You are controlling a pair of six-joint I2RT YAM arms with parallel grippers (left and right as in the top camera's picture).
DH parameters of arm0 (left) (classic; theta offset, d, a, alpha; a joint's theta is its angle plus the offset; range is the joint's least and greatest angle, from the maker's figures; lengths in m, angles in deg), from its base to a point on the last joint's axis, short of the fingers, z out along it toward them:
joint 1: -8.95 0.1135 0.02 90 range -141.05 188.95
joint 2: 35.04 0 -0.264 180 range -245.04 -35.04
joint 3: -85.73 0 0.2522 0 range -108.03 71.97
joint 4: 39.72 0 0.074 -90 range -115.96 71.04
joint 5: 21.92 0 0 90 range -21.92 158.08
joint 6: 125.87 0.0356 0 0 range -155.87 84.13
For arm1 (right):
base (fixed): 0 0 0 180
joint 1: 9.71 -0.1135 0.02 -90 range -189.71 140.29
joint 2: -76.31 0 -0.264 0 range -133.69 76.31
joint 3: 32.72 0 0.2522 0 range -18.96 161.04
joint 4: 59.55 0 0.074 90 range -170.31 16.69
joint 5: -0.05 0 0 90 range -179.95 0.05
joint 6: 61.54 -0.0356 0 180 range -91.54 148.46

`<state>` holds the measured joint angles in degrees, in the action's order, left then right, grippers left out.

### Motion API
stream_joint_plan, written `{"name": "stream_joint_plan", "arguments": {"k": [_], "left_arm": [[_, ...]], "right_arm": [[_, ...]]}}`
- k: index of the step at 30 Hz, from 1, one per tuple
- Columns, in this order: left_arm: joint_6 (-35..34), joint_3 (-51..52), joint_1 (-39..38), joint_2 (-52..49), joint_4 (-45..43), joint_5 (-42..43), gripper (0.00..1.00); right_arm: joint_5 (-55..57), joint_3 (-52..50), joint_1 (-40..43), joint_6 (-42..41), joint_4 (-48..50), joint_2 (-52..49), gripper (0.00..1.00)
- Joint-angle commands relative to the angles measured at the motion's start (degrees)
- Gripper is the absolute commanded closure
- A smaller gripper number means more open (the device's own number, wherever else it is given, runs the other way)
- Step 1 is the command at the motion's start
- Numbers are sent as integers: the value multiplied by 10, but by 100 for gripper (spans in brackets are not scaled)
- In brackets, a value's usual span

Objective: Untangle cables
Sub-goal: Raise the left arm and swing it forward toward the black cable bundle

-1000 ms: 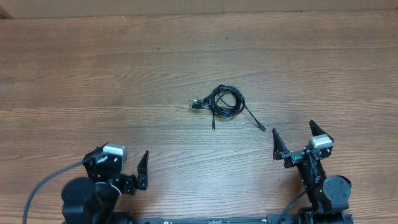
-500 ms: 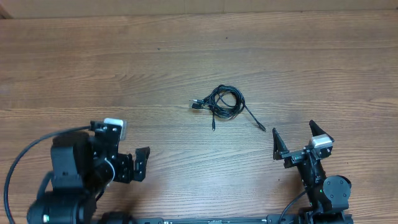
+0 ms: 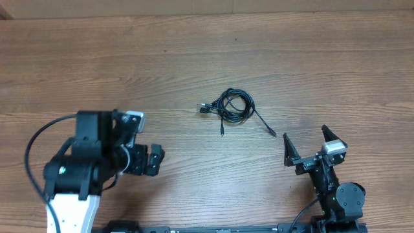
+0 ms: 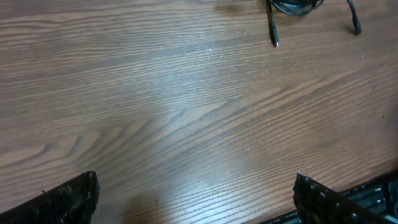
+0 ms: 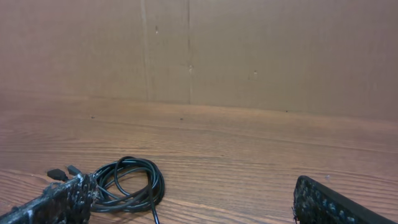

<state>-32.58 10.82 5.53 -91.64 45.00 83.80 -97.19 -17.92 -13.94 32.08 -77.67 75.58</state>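
The left end effector (image 4: 196,179) stands wide open with nothing between its jaws; its wrist view shows only bare wood grain between the two dark fingertips (image 4: 68,196). From overhead it sits over the near left part of the bench (image 3: 97,65), pointing right, well apart from the cables (image 3: 234,107). The right end effector (image 3: 305,133) is also fully open and empty, its two fingers spread in a V at the near right of the bench and pointing away from the robot's base. Just ahead of it and a little to its left lies the nearest loose cable end (image 3: 272,133), well below the fingertips.

The cables lie in one small tangled coil near the middle of the bench, flat on the wood. Short plug ends stick out to the coil's left (image 3: 203,109), one tail runs toward the near edge (image 3: 222,131), and a longer tail trails to the right. In the right wrist view a plain brown panel (image 5: 249,50) rises behind the bench
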Motion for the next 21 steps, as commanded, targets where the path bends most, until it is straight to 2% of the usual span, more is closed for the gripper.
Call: {"name": "stream_joint_plan", "arguments": {"k": [1,15,21], "left_arm": [[-7,-14,-20,-38,-13,8,0],[-9,-14,-26,-168,-55,9,0],[-42,-14,-26,-217,-74,9,0]], "right_arm": [[3,-6,-3,-2,2,6,0],[3,-6,-3,-2,2,6,0],[3,-6,-3,-2,2,6,0]]}}
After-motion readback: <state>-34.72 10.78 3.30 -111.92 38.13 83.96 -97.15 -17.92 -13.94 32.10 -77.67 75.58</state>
